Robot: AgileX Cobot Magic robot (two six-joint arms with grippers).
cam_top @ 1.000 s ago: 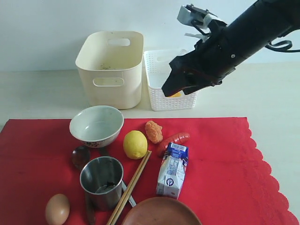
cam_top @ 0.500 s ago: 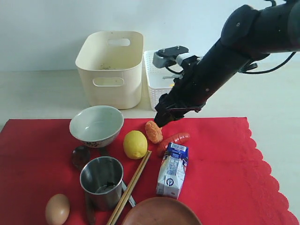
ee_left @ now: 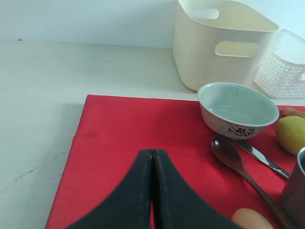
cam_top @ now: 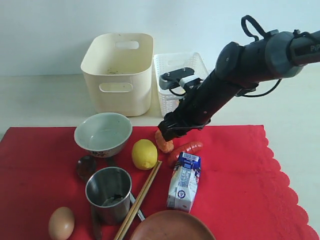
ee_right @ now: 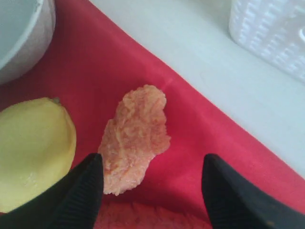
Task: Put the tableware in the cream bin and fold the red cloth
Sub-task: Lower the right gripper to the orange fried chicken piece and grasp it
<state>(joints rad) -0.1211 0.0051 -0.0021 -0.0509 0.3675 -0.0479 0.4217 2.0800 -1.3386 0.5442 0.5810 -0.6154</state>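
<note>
R end effector is low over the red cloth, near its 12 o'clock edge, fingers spread wide and nothing gripped. An orange fried piece lies between them; one finger sits just beside it, the other stands apart.

From that end effector in the exterior view:
- white bowl at 9 o'clock, on the cloth
- lemon at 8 o'clock, close by
- steel cup and wooden chopsticks at 7 o'clock, sticks lying beside the cup
- brown plate at 6 o'clock
- cream bin at 11 o'clock, on the bare desk, with the white lattice basket just beside it

Dark spoon lies below the bowl, at the cup's 11 o'clock. Milk carton stands btw sausage and plate.

L end effector is clenched tight and empty, hanging over the cloth near the edge where it meets bare desk. Its cam shows the bowl, spoon and metal knife further along the cloth.

Hard to see:
- plate is cut off by the frame edge
- knife is mostly hidden under the cup in the exterior view
- spoon handle is lost behind the cup
- R arm covers part of the basket
- egg is clipped at the edge
- can't tell if the R fingertips touch the cloth
</note>
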